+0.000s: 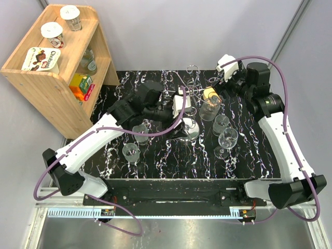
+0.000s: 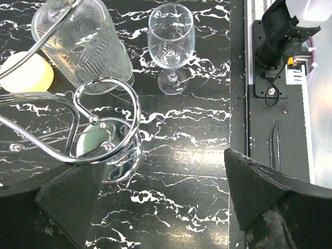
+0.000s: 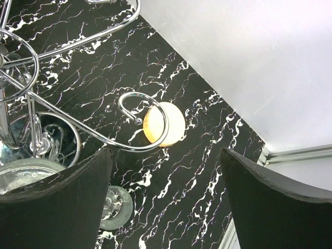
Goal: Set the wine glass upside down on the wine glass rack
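Near edge of the worktop (image 1: 171, 171): both arm bases bolted side by side, left arm reaching in towards centre, right arm reaching up the right side.

Left of centre, closest in: first stemless tumbler (image 1: 130, 152), upright. Second stemless tumbler (image 1: 140, 131) upright just behind it.

Right of centre: wine glass (image 1: 228, 139) and third stemless tumbler (image 1: 221, 123), both upright, close together. All four are on the worktop, not on the rack.

Centre: wine glass rack (image 1: 190, 129), its mirror disc base on the worktop, post upright, curled wire arms spreading from the top.

Left pincer (image 2: 163, 161): fingers apart, gripping nothing. Its wrist view shows one curled rack arm and the disc base close by its left finger (image 2: 67, 202). I cannot tell if they touch.

Just right of the rack: ribbed clear glass vessel (image 1: 208, 110), with a round yellow object (image 1: 210, 94) beside it.

Right pincer (image 3: 166, 153): fingers apart, gripping nothing, hovering above the yellow object with a curled rack arm in line between.

Far left, off the worktop: wooden shelf (image 1: 31, 72) with lidded cups (image 1: 52, 33) on top.
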